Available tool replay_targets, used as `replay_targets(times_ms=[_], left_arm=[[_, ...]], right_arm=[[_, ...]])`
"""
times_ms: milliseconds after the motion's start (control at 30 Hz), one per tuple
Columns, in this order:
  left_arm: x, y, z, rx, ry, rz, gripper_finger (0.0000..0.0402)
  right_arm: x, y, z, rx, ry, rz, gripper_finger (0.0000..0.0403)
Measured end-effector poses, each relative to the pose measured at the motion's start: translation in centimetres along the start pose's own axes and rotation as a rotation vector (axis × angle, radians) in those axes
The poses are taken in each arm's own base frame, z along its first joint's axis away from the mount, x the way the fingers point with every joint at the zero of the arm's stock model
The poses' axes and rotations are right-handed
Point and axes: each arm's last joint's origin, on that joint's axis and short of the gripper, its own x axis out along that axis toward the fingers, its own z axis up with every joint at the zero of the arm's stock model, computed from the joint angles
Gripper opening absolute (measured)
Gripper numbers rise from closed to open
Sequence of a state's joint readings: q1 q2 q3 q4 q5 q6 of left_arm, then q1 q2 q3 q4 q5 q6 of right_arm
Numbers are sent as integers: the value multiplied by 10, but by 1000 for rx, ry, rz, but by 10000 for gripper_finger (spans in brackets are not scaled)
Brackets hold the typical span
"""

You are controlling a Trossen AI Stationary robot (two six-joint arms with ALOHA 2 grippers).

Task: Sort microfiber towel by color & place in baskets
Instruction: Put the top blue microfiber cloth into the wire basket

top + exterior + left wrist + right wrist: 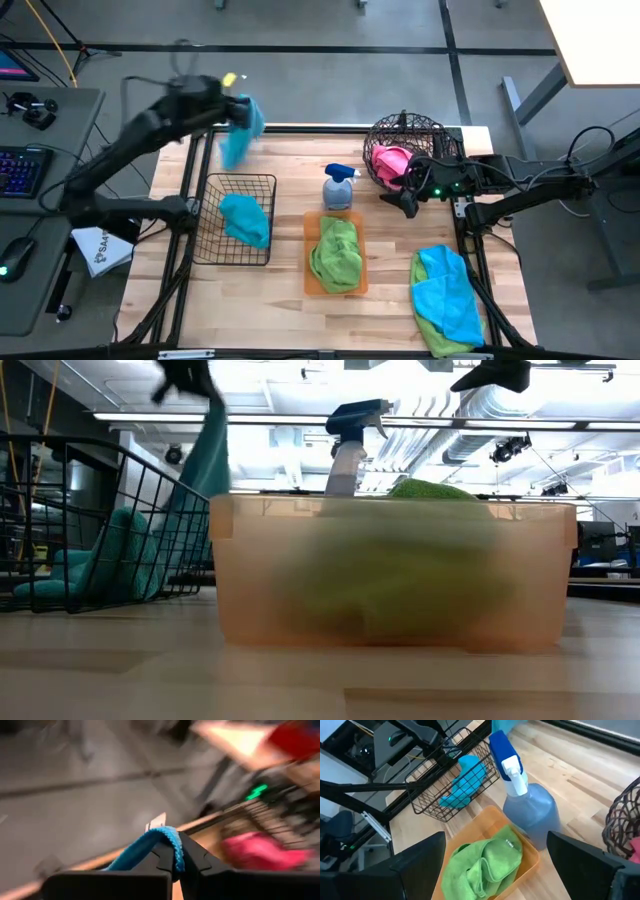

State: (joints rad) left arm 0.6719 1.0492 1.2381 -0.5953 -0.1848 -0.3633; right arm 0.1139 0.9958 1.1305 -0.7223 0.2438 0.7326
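Note:
My left gripper (pixel 232 100) is raised over the table's far left edge, beyond the square black wire basket (pixel 262 185), and is shut on a cyan towel (pixel 242 132). Another cyan towel (pixel 246 220) lies in that basket. A lime green towel (pixel 336 252) lies in the orange tray (pixel 309 250). A pink towel (pixel 392 163) sits in the round brown wire basket (pixel 405 128). My right gripper (pixel 406 200) is open beside that basket, empty. Cyan and green towels (pixel 446 298) are piled at the near right. My left gripper pinches the cyan towel's stitched edge (pixel 172 849) between its two fingers. The cloth (pixel 207 455) hangs slack below the fingers, lifted clear of the table, by the black basket's far side.
A grey spray bottle with a blue trigger (pixel 338 186) stands between the black basket and the round basket, just beyond the orange tray. A printed white sheet (pixel 100 250) lies off the table's left edge. Bare wood shows along the near edge (pixel 260 320).

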Motion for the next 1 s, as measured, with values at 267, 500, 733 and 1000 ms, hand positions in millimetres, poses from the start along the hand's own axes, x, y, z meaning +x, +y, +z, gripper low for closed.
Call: replay_targets(times_ms=[267, 500, 733, 1000], left_arm=[[-130, -27, 45, -56, -281, -417, 0], [-186, -20, 57, -51, -284, -756, 0], [-212, 3, 46, -6, -191, -791, 0], [-207, 12, 36, 6, -147, -590, 0]], right_arm=[[0, 0, 0, -17, -10, -11, 344], [0, 0, 0, -26, -12, -14, 344], [0, -1, 1, -7, -27, -29, 344], [0, -2, 2, 30, -54, -57, 344]])
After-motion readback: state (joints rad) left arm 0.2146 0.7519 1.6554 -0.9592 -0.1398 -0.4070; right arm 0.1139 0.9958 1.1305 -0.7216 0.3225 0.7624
